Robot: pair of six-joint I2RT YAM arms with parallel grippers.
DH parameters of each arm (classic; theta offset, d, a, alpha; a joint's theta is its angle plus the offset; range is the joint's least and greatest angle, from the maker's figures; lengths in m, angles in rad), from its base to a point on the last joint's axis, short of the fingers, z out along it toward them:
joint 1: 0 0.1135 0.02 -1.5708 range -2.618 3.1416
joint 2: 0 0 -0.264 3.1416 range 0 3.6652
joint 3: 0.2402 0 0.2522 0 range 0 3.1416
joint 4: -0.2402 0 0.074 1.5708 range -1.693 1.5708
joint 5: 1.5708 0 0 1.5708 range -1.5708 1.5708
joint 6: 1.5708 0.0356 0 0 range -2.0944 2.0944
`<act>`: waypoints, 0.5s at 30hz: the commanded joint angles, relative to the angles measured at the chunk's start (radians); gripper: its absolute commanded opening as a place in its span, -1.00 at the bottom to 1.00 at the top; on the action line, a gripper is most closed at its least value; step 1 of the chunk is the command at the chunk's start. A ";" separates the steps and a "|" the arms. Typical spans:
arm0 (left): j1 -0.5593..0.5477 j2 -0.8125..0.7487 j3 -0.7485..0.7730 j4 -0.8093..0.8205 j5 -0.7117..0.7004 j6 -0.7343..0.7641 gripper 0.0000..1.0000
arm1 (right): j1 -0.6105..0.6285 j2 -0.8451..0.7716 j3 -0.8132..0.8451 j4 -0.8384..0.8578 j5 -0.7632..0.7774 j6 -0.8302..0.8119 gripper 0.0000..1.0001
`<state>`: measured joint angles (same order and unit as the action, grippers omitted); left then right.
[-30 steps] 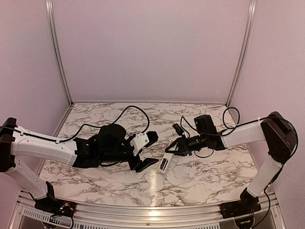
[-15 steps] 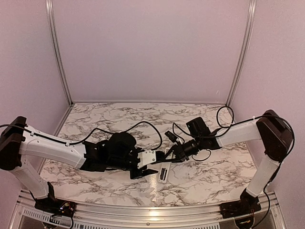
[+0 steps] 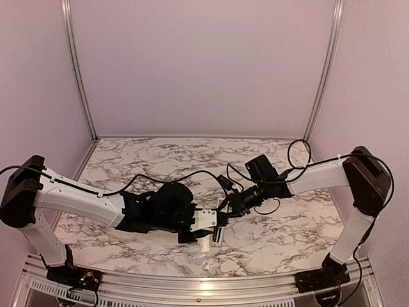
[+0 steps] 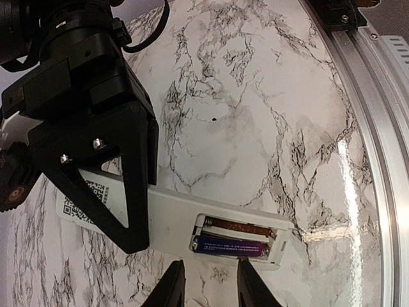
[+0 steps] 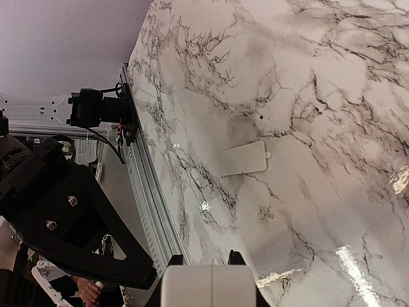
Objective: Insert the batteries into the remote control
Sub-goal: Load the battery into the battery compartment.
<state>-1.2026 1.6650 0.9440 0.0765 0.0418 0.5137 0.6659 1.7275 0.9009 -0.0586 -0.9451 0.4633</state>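
The white remote control is held back up above the marble, its dark recess open. A reddish battery and a purple battery sit side by side inside the recess. My right gripper is shut on the remote's other end; its black fingers straddle the body. My left gripper hovers just at the recess edge, jaws narrowly apart with only marble between them. In the top view both grippers meet over the remote near the front middle.
A short plain white cover plate lies flat on the marble beyond the remote. The aluminium table rail runs along the near edge. Black cables loop above the table between the arms.
My left gripper has swung right to the remote and narrowed its jaws. My right gripper has carried the remote towards the front of the table.
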 commanded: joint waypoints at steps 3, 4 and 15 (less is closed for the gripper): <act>-0.009 0.025 0.035 -0.035 -0.031 0.034 -0.41 | 0.025 0.022 0.054 -0.031 -0.016 -0.022 -1.00; -0.010 0.026 0.037 -0.038 -0.032 0.036 -0.41 | 0.027 0.023 0.058 -0.036 -0.014 -0.025 -1.00; -0.012 0.035 0.055 -0.053 -0.029 0.046 -0.48 | 0.038 0.032 0.072 -0.049 -0.008 -0.030 -1.00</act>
<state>-1.2072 1.6848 0.9710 0.0460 0.0166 0.5476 0.6930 1.7451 0.9363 -0.0917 -0.9451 0.4438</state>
